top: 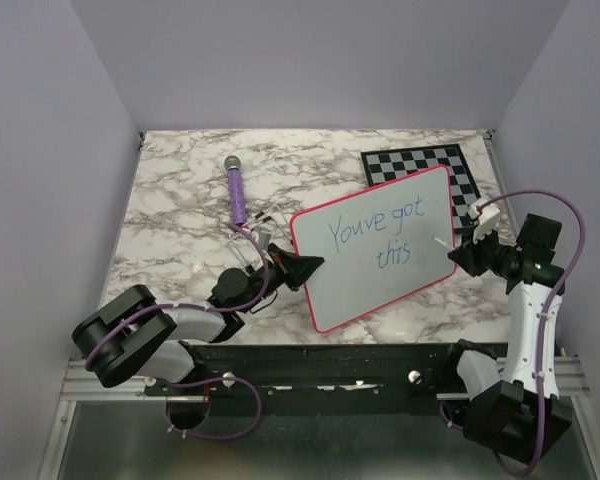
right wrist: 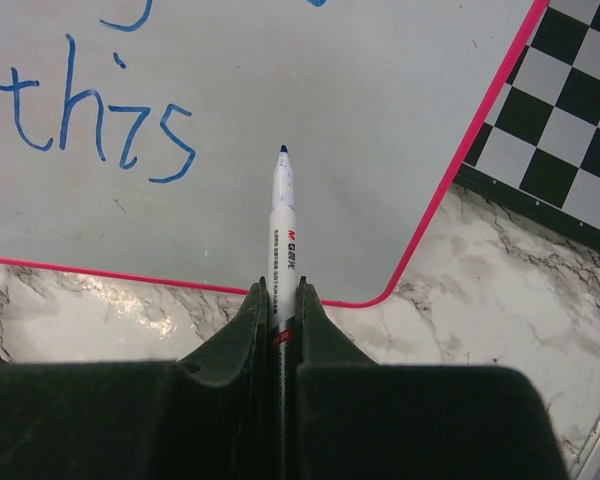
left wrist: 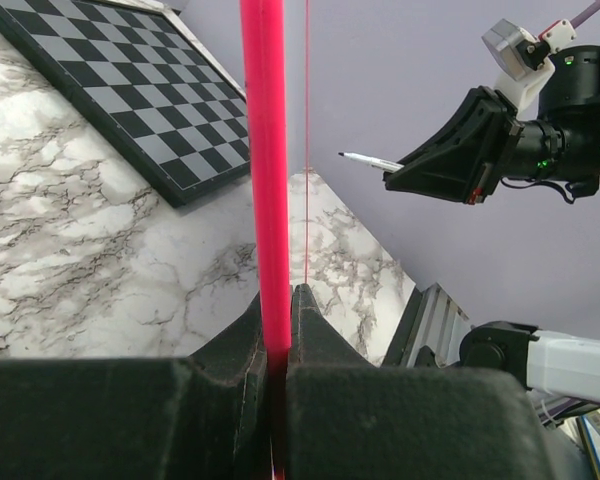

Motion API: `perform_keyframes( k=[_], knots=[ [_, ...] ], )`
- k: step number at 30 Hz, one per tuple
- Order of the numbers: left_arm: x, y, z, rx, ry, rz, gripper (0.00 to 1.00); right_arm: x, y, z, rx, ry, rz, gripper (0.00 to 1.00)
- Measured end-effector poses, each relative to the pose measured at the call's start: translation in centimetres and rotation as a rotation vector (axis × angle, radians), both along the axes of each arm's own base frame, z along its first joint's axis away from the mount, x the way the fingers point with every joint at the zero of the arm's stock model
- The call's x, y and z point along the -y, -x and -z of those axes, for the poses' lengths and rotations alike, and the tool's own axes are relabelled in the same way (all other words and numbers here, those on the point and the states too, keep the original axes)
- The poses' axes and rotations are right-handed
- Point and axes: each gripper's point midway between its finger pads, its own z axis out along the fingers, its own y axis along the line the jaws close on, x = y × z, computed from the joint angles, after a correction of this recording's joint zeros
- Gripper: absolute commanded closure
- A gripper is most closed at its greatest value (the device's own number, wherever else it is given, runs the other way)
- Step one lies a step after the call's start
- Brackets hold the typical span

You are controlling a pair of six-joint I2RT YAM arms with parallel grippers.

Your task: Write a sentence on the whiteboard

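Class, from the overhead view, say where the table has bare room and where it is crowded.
Bare marble table lies left of the purple wand and along the far edge between it and the chessboard. Crowded: the middle and right, with whiteboard, left gripper, right gripper.

Blue sentence (top: 375,238) on whiteboard (top: 360,292): "You've got / this". Print on marker (right wrist: 282,220) illegible.

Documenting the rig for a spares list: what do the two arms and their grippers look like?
The left arm and right arm have black joints, white link covers and looping purple cables. The left gripper and right gripper are matte black wedges narrowing to the tips. A white block tops the right wrist.
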Motion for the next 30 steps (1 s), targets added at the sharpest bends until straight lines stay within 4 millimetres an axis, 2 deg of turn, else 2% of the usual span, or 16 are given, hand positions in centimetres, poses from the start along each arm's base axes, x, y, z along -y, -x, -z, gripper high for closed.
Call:
perform_keyframes(
  k=[10, 19, 30],
  knots=[
    [0.1, -0.1, 0.3, -0.013, 0.004, 0.001, 1.0, 0.2, -0.4, 2.3, -0.081, -0.026, -0.013, 1.0],
    [0.3, -0.2, 0.4, -0.019, 0.007, 0.002, 1.0, 0.5, -1.5, 2.6, -0.07, -0.026, -0.015, 0.99],
    [0.4, -0.3, 0.4, -0.026, 0.009, 0.003, 1.0, -0.4, -2.3, 3.0, -0.08, -0.04, -0.04, 0.99]
  ],
)
